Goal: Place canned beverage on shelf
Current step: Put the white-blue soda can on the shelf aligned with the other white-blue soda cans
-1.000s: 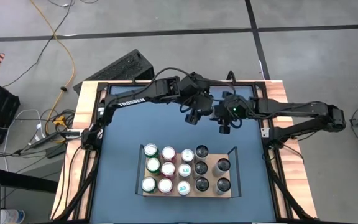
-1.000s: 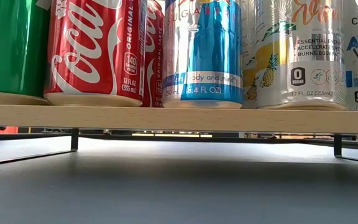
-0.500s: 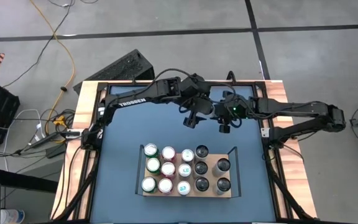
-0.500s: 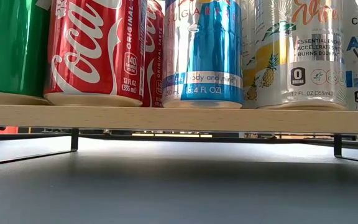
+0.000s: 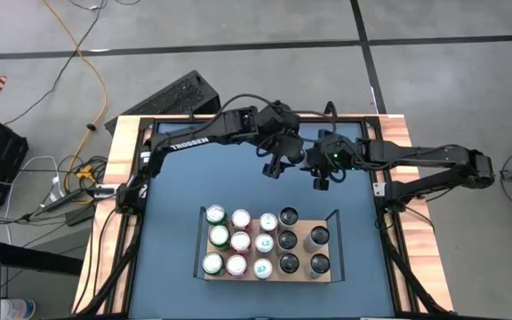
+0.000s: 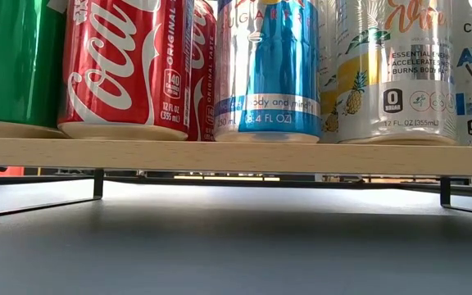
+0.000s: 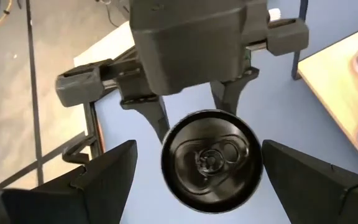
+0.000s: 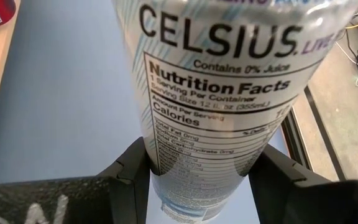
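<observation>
My right gripper (image 8: 197, 177) is shut on a white Celsius can (image 8: 222, 93) in the air over the table's far middle (image 5: 304, 158). My left gripper (image 7: 197, 186) is open right in front of it. The left gripper's two fingers (image 7: 101, 180) stand wide on either side of the can's tab end (image 7: 210, 158), with gaps showing. The shelf (image 5: 265, 278), a light-wood board with black end rails, stands near the table's front. It carries several upright cans (image 5: 240, 240), and its front edge (image 6: 236, 154) fills the low view. My right gripper pinches the can's side wall (image 8: 166, 158) between its two fingers, toward the can's bottom end, and the fingers lie across the can. The can is lifted clear of the table. Its tab end (image 7: 210, 158) is turned toward my left gripper.
Green, red Coca-Cola, blue and pineapple-print cans (image 6: 129, 65) stand at the shelf's front edge. Dark-topped cans (image 5: 288, 240) fill the shelf's right part. Bare blue tabletop (image 5: 176, 196) lies between the arms and the shelf. Light-wood strips (image 5: 118, 151) run along the table's sides.
</observation>
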